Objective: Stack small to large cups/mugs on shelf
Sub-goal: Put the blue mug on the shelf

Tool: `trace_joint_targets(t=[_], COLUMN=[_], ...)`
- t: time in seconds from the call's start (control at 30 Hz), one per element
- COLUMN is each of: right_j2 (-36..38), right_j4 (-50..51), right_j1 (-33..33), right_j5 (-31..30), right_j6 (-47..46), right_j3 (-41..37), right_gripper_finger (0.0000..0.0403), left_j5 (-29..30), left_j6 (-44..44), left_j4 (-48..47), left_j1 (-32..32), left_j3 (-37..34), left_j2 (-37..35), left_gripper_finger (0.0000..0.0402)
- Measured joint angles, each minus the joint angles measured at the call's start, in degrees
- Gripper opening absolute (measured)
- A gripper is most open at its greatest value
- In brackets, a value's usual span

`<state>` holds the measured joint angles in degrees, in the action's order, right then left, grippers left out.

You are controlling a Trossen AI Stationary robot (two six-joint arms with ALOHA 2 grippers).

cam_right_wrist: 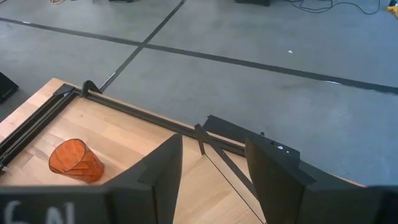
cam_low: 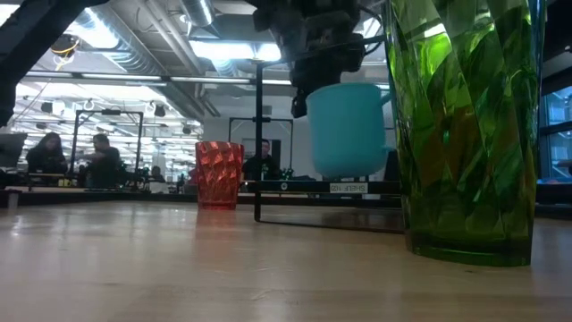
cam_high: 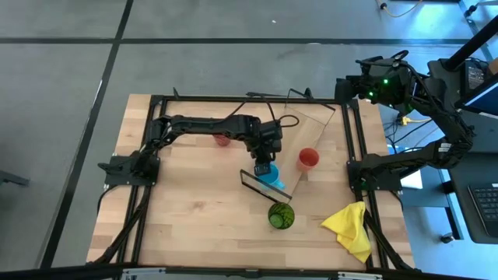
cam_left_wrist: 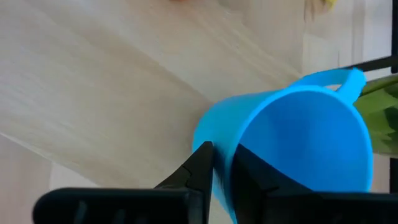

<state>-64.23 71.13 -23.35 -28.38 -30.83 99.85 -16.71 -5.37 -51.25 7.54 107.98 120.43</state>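
Mug (cam_left_wrist: 292,137) rim in left pincer (cam_left_wrist: 222,163)

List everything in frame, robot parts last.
light-blue mug: 1, light blue, held over the near end of the shelf, clear of the plank in the low view
green tumbler: 1, green, on the table just past the shelf's near end
orange-red tumbler: 1, translucent orange-red, on the shelf's middle
small red cup: 1, red, on the table, partly under the left arm
shelf: 1, light wood with black wire ends, diagonal across the table
yellow cloth: 1, yellow, table's near right corner
left gripper: pinching the mug's rim
right gripper: open, raised at the far right corner
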Motion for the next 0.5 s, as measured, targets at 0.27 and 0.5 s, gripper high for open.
trace_joint_targets(t=[0.27,0.5], right_j2=[0.0,0.0], right_j4=[0.7,0.7], right_j1=[0.0,0.0], right_j5=[0.0,-0.3], right_j6=[0.0,0.0], right_j3=[0.0,0.0], right_gripper_finger=[0.0178,0.0178], left_j5=[-1.1,-3.2], left_j6=[-0.3,-0.6], left_j4=[1.1,1.3], left_j1=[0.1,0.3], left_j3=[0.0,0.0], left_j2=[0.9,0.9], left_gripper_finger=[0.0043,0.0044])
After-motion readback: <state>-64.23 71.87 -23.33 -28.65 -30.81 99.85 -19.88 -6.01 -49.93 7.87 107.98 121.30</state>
